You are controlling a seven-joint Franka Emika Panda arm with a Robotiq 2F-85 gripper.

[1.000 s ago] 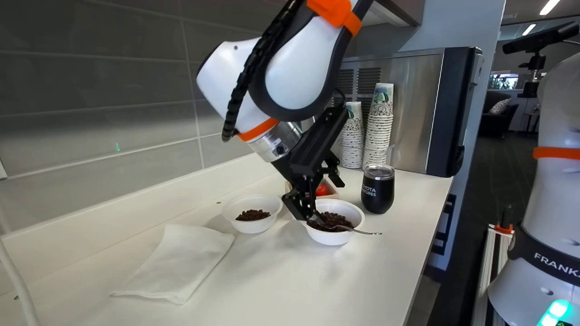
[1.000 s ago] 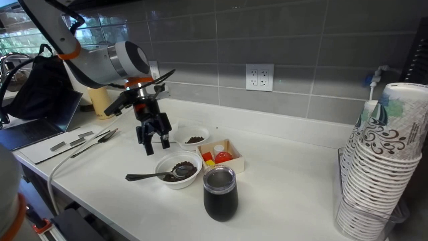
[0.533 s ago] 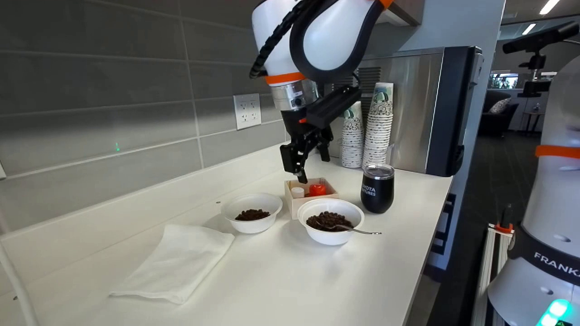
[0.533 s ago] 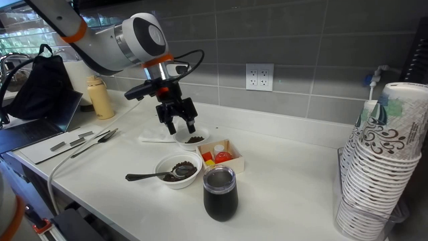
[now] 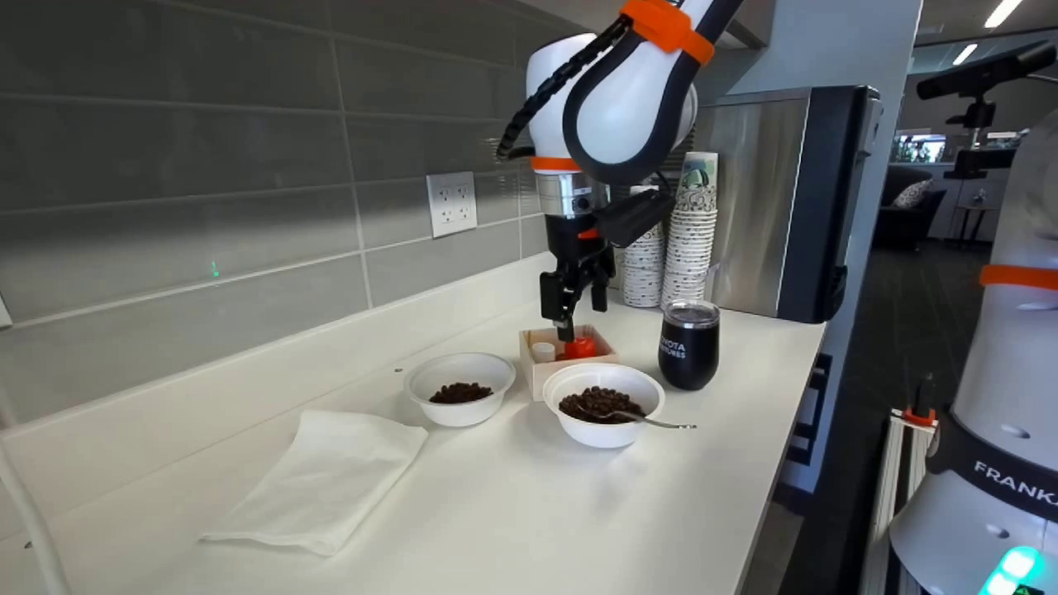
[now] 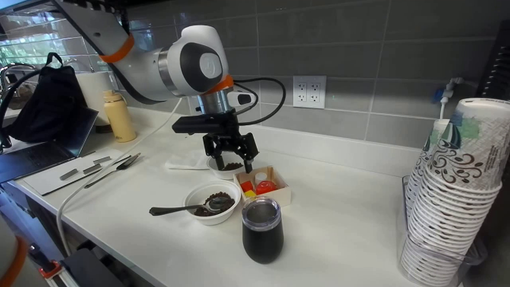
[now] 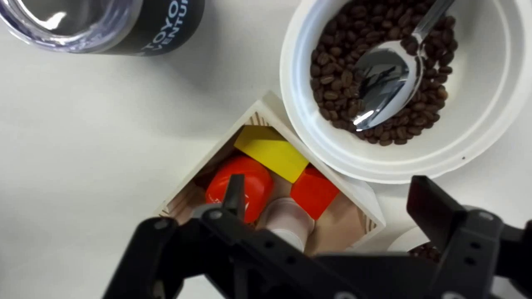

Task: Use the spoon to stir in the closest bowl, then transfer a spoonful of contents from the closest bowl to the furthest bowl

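My gripper (image 5: 583, 321) is open and empty, pointing down over the wooden box; it also shows in the other views (image 6: 234, 169) (image 7: 328, 182). A white bowl (image 5: 607, 435) of dark brown beans stands in front of the box, also seen in an exterior view (image 6: 217, 220) and the wrist view (image 7: 490, 104). A metal spoon (image 6: 175, 210) rests in it, its head on the beans in the wrist view (image 7: 384, 79) and its handle over the rim. A further white bowl (image 5: 463, 415) with fewer beans stands beside it; the gripper partly hides it in an exterior view (image 6: 227, 174).
A small wooden box (image 6: 279, 196) with red and yellow pieces and a white cylinder touches or nearly touches the spoon's bowl. A black tumbler (image 6: 263, 239) stands close by. A white cloth (image 5: 322, 479) lies flat. Stacked paper cups (image 5: 690, 240) and the tiled wall (image 5: 273, 306) are behind.
My gripper has moved across to over the wooden box, and turned from tilted to nearly upright. It stays open. The bowls and spoon have not moved.
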